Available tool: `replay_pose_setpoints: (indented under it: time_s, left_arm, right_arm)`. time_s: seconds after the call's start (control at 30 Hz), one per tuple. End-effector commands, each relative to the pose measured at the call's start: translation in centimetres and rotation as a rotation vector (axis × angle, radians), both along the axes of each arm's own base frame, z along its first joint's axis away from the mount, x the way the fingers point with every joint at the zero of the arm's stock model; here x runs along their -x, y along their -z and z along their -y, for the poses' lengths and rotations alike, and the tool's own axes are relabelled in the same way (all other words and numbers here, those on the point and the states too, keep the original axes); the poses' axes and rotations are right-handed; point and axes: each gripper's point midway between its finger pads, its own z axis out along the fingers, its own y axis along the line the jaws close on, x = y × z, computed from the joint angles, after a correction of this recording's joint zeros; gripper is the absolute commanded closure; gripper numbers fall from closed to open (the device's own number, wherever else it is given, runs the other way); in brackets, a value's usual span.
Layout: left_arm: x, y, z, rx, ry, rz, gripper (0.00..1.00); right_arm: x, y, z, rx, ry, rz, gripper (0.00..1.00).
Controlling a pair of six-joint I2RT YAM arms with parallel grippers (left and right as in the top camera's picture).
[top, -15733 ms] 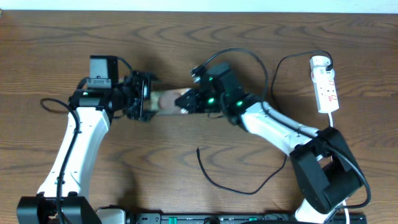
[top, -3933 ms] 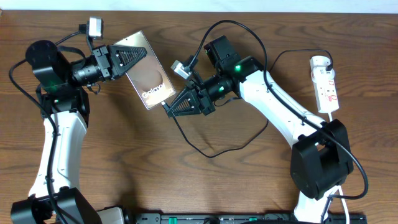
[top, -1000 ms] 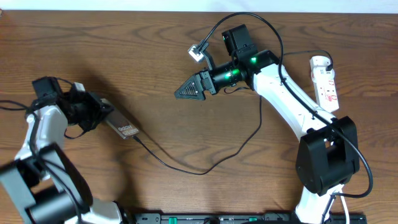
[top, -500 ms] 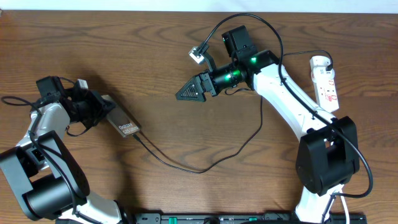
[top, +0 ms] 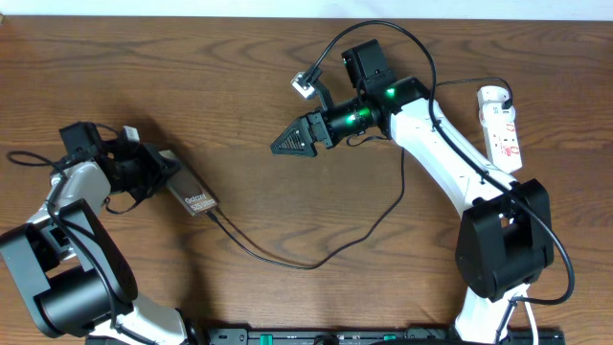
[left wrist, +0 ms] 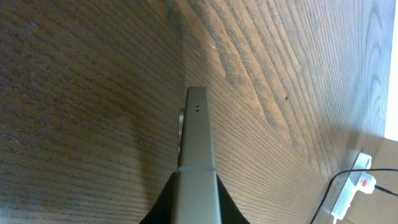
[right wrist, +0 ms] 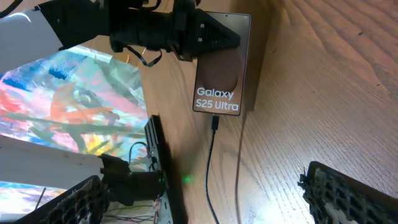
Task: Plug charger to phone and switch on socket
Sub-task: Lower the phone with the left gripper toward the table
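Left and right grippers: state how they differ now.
The left gripper is shut on one end of the phone; the right gripper is open and holds nothing. The left gripper sits at the left side of the table, while the right gripper hangs near the middle, apart from the phone. Both are black two-finger grippers.

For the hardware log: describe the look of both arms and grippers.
Left arm and right arm: white links, black joints. The right arm carries green lights, a looping black cable and a small grey camera. Right gripper: black, ribbed, tapering fingers; left gripper black too.
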Motion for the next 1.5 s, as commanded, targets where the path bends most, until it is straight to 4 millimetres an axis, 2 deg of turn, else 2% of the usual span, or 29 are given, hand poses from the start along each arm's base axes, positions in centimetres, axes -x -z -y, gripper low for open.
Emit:
replay_pose_setpoints:
  time_s: [0.0, 0.13, 0.5, 0.87, 1.0, 1.03, 1.23, 1.47]
  left_arm:
    - [0.4, 0.6, 0.6, 0.021, 0.021, -0.005, 0.93]
    - [0.5, 0.7, 0.5, 0.012, 0.018, -0.012, 0.92]
    - [2.6, 3.0, 0.7, -0.012, 0.005, -0.077, 0.93]
    - [2.8, 3.1, 0.8, -0.006, 0.005, -0.089, 0.92]
    - [3.1, 3.2, 1.0, 0.0, 0.006, -0.101, 0.83]
    - [3.2, 3.2, 1.0, 0.001, 0.006, -0.103, 0.77]
    - [3.4, 3.3, 1.1, 0.007, 0.006, -0.116, 0.77]
    - [3.9, 3.4, 1.3, 0.017, 0.006, -0.137, 0.45]
  right_arm:
    - [-0.1, -0.6, -0.1, -0.013, -0.011, 0.03, 0.01]
    - [-0.1, -0.6, -0.1, -0.013, -0.012, 0.03, 0.01]
    - [0.0, -0.5, 0.0, -0.009, -0.015, 0.027, 0.01]
    - [0.1, -0.5, 0.0, -0.005, -0.013, 0.026, 0.01]
    - [0.1, -0.5, 0.0, -0.006, -0.017, 0.031, 0.01]
    - [0.2, -0.4, 0.0, -0.005, -0.019, 0.031, 0.01]
    - [0.2, -0.4, 0.0, -0.004, -0.022, 0.032, 0.01]
    - [0.2, -0.3, 0.0, 0.001, -0.022, 0.038, 0.01]
